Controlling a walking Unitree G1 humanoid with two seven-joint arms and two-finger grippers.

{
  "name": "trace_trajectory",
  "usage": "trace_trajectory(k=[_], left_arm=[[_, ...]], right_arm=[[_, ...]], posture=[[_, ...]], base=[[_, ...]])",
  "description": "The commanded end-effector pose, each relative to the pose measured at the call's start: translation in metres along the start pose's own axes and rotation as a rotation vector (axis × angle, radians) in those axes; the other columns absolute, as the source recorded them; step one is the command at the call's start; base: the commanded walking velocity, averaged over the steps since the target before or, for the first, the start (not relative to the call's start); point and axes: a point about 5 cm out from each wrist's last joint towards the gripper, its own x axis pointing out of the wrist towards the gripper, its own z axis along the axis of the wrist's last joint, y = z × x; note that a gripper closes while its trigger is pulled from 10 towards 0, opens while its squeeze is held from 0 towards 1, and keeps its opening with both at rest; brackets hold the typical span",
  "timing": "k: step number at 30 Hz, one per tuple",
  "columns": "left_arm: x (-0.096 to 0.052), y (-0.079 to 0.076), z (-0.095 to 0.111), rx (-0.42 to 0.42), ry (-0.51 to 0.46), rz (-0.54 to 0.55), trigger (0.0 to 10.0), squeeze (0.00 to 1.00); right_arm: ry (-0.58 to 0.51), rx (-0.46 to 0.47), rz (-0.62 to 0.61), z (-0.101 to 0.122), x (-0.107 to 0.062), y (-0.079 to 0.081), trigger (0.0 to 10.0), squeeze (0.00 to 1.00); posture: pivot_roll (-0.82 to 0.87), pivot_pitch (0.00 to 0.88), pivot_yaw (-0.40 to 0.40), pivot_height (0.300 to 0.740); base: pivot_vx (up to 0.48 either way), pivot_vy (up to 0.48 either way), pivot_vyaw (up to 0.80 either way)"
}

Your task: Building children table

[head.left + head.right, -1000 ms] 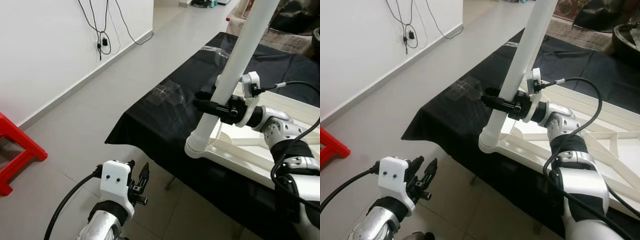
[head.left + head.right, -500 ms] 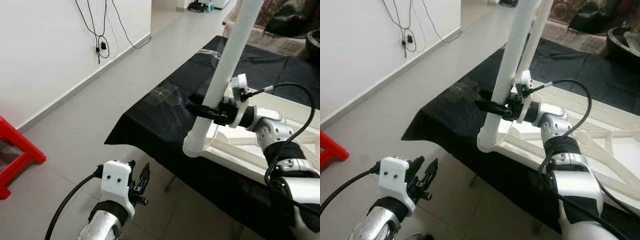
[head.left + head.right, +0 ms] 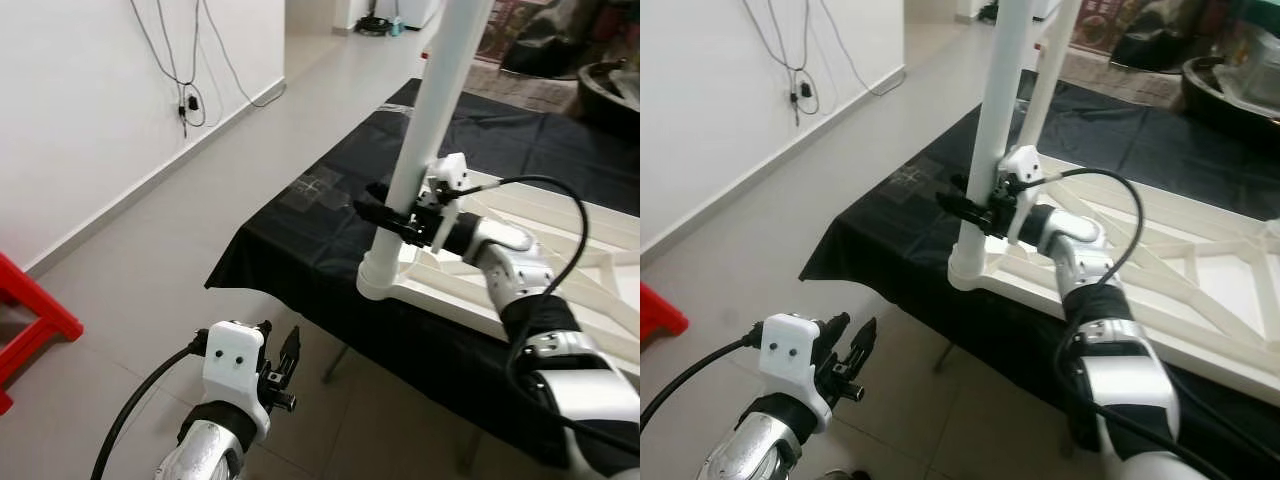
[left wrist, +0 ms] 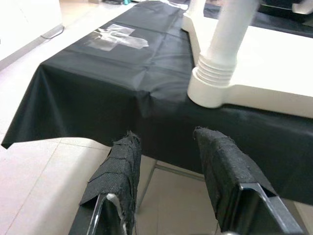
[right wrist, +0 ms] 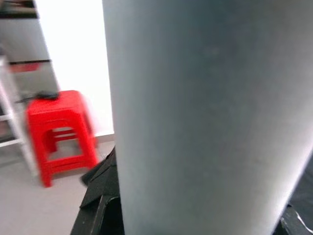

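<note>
Left eye view: the right gripper (image 3: 392, 221), jaws clamped round a white table leg (image 3: 428, 125), holds it upright in the corner socket of the upturned white children's table (image 3: 1200, 300) on the black-draped tabletop (image 3: 300, 225). The left gripper (image 3: 280, 372) hangs idle, jaws parted, over the floor. Judged mid-fitting, the leg next needs twisting home in its socket.

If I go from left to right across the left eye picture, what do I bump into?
Red stool → wall cables → left hand → white table leg, gripped by the right hand → upside-down white tabletop on the black cloth.
</note>
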Motion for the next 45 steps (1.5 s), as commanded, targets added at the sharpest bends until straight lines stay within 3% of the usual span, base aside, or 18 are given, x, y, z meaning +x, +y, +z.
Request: trace_trajectory(k=[1, 3, 4, 5, 8, 10, 13, 17, 24, 37, 38, 45], left_arm=[[0.0, 0.0, -0.003, 0.005, 0.009, 0.003, 10.0, 0.0], [0.001, 0.0, -0.003, 0.007, 0.007, 0.002, 10.0, 0.0], [0.001, 0.0, -0.003, 0.008, 0.007, 0.002, 10.0, 0.0], [0.001, 0.0, -0.003, 0.008, 0.007, 0.002, 10.0, 0.0], [0.002, 0.001, -0.003, 0.007, 0.005, 0.005, 10.0, 0.0], [0.002, 0.001, -0.003, 0.007, 0.005, 0.005, 10.0, 0.0], [0.003, 0.003, -0.002, 0.01, 0.003, 0.007, 10.0, 0.0], [0.003, 0.003, -0.002, 0.012, 0.003, 0.007, 10.0, 0.0], [0.003, 0.003, -0.003, 0.014, 0.001, 0.004, 10.0, 0.0], [0.003, 0.001, -0.005, 0.013, 0.0, -0.001, 10.0, 0.0], [0.003, 0.001, -0.005, 0.017, 0.0, -0.004, 10.0, 0.0], [0.004, -0.001, -0.007, 0.025, 0.001, -0.011, 10.0, 0.0]], right_arm=[[0.14, 0.018, -0.18, -0.021, -0.009, -0.012, 10.0, 0.0], [0.167, 0.083, -0.528, -0.028, -0.01, -0.023, 10.0, 0.0], [0.184, 0.114, -0.638, -0.031, -0.012, -0.026, 10.0, 0.0], [0.184, 0.114, -0.638, -0.031, -0.012, -0.026, 10.0, 0.0], [0.113, 0.122, -0.939, -0.032, -0.014, -0.017, 10.0, 0.0], [0.113, 0.122, -0.939, -0.032, -0.014, -0.017, 10.0, 0.0], [0.034, 0.195, -1.17, -0.029, 0.006, 0.022, 10.0, 0.0], [-0.002, 0.219, -1.248, -0.023, 0.02, 0.037, 10.0, 0.0], [0.05, 0.259, -1.397, -0.01, 0.052, 0.06, 10.0, 0.0], [0.021, 0.237, -1.436, 0.006, 0.057, 0.054, 10.0, 0.0], [0.014, 0.259, -1.429, 0.006, 0.058, 0.053, 10.0, 1.0], [-0.031, 0.301, -1.38, 0.013, 0.063, 0.054, 10.0, 1.0]], posture=[[0.1, 0.183, -0.059, 0.74], [0.1, 0.182, -0.061, 0.74], [0.1, 0.182, -0.061, 0.74], [0.1, 0.182, -0.061, 0.74], [0.1, 0.181, -0.062, 0.74], [0.1, 0.181, -0.062, 0.74], [0.11, 0.178, -0.055, 0.74], [0.11, 0.177, -0.055, 0.74], [0.13, 0.168, -0.06, 0.74], [0.13, 0.155, -0.07, 0.74], [0.13, 0.151, -0.071, 0.74], [0.13, 0.141, -0.072, 0.74]], base=[[0.0, 0.0, 0.0], [0.0, 0.0, 0.0], [0.0, 0.0, 0.0], [0.0, 0.0, 0.0], [0.0, 0.0, 0.0], [0.0, 0.0, 0.0], [0.0, 0.0, 0.0], [0.0, 0.0, 0.0], [0.0, 0.0, 0.0], [0.0, 0.0, 0.0], [0.0, 0.0, 0.0], [0.0, 0.0, 0.0]])
